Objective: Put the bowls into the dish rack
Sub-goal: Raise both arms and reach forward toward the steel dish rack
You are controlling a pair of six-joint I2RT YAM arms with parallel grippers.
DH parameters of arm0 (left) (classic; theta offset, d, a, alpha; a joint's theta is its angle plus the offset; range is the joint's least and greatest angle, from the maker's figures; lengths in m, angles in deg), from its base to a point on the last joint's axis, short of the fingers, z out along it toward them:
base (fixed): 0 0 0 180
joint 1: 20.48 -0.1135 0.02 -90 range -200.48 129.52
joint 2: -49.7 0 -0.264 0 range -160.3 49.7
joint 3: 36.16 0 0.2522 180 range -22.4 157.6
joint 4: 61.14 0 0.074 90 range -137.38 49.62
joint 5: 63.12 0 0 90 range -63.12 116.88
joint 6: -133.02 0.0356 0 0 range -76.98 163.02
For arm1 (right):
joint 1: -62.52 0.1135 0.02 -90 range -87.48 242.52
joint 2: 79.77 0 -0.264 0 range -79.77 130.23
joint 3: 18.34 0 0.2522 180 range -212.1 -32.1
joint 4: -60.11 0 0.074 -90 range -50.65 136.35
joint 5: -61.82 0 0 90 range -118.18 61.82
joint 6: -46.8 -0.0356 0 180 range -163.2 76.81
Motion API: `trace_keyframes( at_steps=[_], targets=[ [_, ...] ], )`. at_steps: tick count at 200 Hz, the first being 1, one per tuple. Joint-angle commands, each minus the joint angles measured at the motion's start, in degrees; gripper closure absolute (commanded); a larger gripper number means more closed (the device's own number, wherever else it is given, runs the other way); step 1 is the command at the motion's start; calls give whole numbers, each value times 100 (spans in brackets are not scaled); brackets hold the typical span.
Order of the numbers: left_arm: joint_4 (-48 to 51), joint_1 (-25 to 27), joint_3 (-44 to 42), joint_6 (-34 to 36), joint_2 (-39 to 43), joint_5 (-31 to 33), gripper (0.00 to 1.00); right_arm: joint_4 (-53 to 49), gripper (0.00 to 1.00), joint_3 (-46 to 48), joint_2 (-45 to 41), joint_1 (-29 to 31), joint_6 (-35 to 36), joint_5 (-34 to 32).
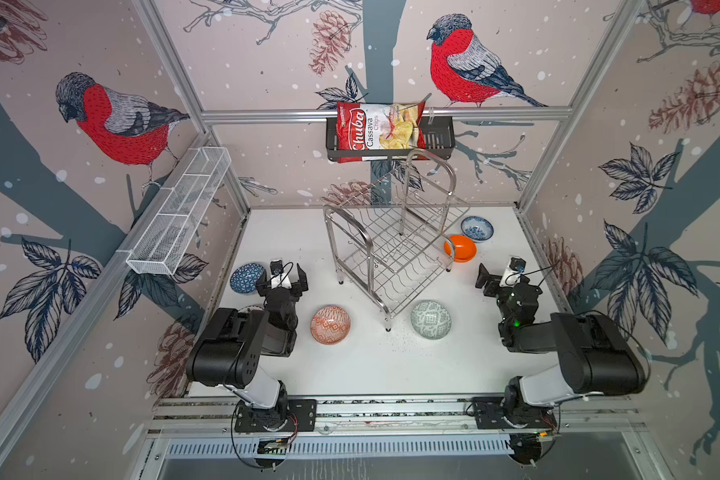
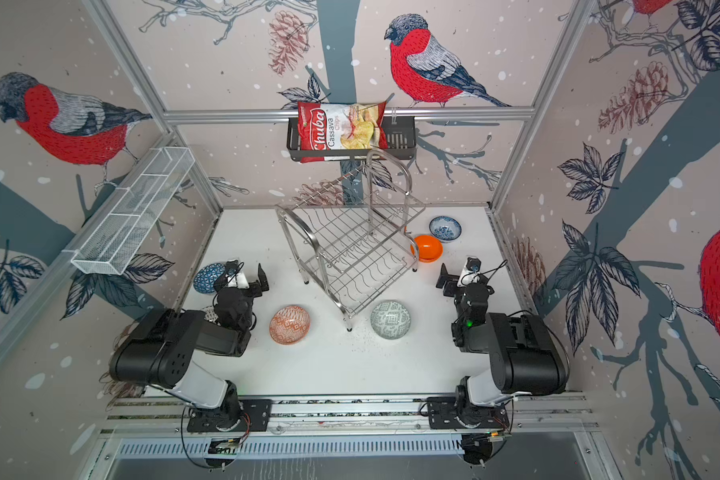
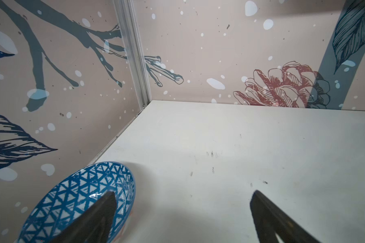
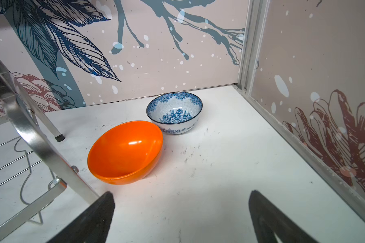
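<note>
Mostly hidden behind left arm (image 2: 171, 353): dotted bowl (image 2: 211, 314). Both wide open, empty: left hand (image 1: 282, 279), right hand (image 1: 499, 276).

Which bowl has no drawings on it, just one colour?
The orange bowl, beside the dish rack and next to the blue-flowered bowl. Every other bowl in view carries a pattern; this one is plain and shiny.

Shiny steel dish rack (image 1: 391, 249). Beside it, a plain orange bowl (image 4: 124, 151) and a blue-on-white floral bowl (image 4: 174, 113) — in front, an orange-white bowl (image 1: 330, 325) and a grey-green bowl (image 1: 431, 320), both patterned; elsewhere a blue bowl (image 3: 78, 199) with white triangles.
</note>
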Motion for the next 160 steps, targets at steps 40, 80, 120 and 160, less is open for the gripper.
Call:
trace_keyframes(
  at_steps=[40, 80, 120, 160],
  targets=[
    [-147, 30, -49, -17, 17, -91, 1, 88, 0, -21, -15, -1, 15, 36],
    [-147, 30, -50, -18, 19, -94, 1, 93, 1, -20, -20, -1, 14, 36],
    [-142, 26, -45, -18, 17, -109, 1, 85, 0, -21, -16, -9, 11, 44],
    [102, -132, 52, -115, 59, -460, 1, -23, 0, -138, -95, 65, -74, -540]
  ],
)
